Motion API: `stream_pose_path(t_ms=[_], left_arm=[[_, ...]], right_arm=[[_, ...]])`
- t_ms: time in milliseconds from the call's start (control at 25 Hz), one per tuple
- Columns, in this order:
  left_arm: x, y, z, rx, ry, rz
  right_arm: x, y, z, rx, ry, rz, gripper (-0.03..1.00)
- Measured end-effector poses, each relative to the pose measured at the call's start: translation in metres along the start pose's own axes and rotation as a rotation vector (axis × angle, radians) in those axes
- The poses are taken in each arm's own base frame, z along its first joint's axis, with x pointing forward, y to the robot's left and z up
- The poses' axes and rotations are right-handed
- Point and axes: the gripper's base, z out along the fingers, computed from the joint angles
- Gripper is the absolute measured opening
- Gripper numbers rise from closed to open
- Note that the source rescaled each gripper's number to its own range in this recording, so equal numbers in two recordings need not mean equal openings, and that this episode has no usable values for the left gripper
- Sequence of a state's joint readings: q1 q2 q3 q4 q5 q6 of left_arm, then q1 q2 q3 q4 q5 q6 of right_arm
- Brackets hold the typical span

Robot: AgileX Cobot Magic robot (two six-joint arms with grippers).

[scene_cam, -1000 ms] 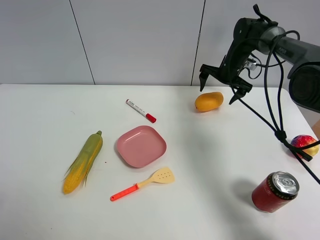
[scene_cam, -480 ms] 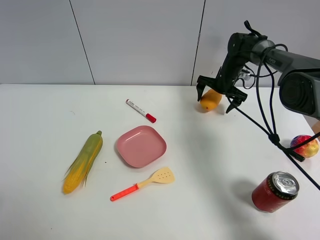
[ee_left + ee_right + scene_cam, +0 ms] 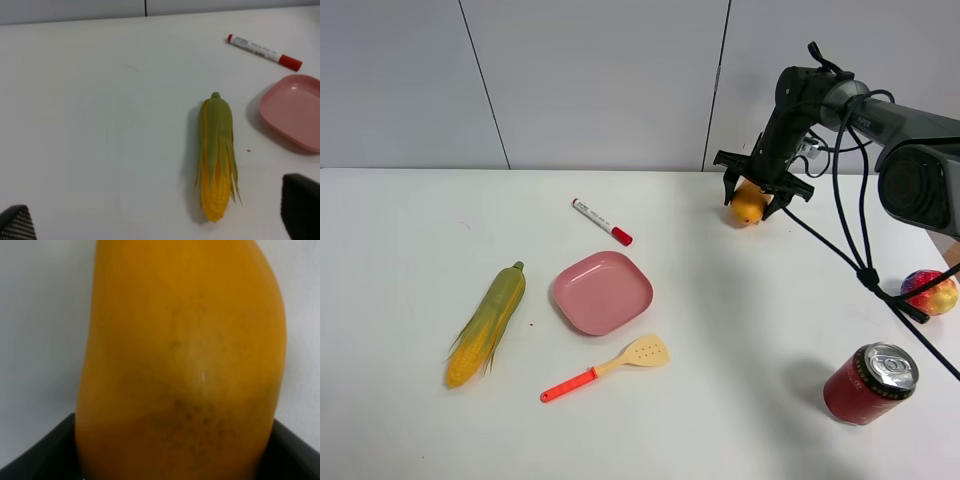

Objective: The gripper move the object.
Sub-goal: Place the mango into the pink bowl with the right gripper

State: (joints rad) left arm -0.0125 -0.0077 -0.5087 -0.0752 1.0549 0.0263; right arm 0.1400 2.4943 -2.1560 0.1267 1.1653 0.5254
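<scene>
Since the earlier frame, the right gripper has dropped over the mango, and its jaws have drawn in from a wide spread. They now appear clamped on the fruit's flanks (the right wrist view shows dark pads against both lower sides of the orange skin). The mango sits on the white table near its far edge, well apart from the pink plate. The left gripper hangs with its jaws wide apart above the corn cob, taking no part. We judge the grasp to be settling. Smooth, rounded skin may slip, so we would hold firmly across the fruit's middle, then lift straight up and slowly before carrying it sideways.
</scene>
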Motion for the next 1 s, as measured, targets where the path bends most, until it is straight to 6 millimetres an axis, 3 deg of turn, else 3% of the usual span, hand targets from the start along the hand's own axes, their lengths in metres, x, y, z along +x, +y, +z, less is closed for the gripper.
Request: stream_pose_path(t_ms=[280, 520, 760, 1000], left_arm=[[0.000, 0.000, 0.000, 0.000, 0.000, 0.000], [0.000, 0.000, 0.000, 0.000, 0.000, 0.000], [0.000, 0.000, 0.000, 0.000, 0.000, 0.000], [0.000, 0.000, 0.000, 0.000, 0.000, 0.000]], right_arm=[[0.006, 0.002, -0.004, 0.030, 0.027, -0.258, 0.00], [0.029, 0.038, -0.038, -0.007, -0.020, -0.523, 0.00], [0.069, 0.084, -0.072, -0.075, -0.063, -0.678, 0.00], [0.135, 0.139, -0.075, -0.131, -0.035, -0.858, 0.00]])
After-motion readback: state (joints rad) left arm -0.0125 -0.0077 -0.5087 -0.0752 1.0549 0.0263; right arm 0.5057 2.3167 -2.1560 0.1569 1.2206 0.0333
